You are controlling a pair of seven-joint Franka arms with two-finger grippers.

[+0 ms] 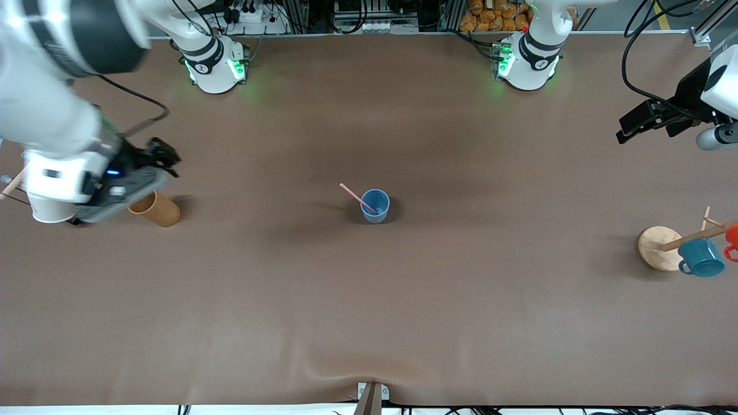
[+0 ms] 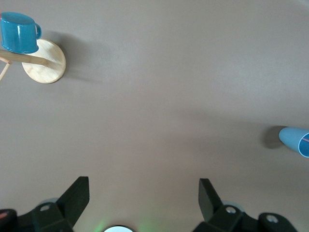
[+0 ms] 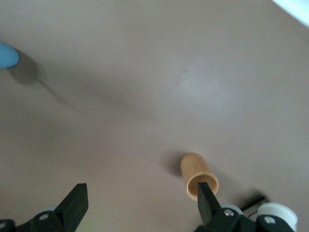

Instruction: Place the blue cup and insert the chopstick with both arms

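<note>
The blue cup stands upright in the middle of the table. The pale-pink chopstick stands in it, leaning toward the right arm's end. My right gripper is open and empty, up over the table beside the brown holder. My left gripper is open and empty, up over the left arm's end of the table. In the left wrist view the gripper is over bare table, with the cup at the edge. In the right wrist view the gripper is near the holder, with the cup at the edge.
A wooden rack with a round base stands at the left arm's end, carrying a teal mug and a red mug. The rack base and teal mug show in the left wrist view.
</note>
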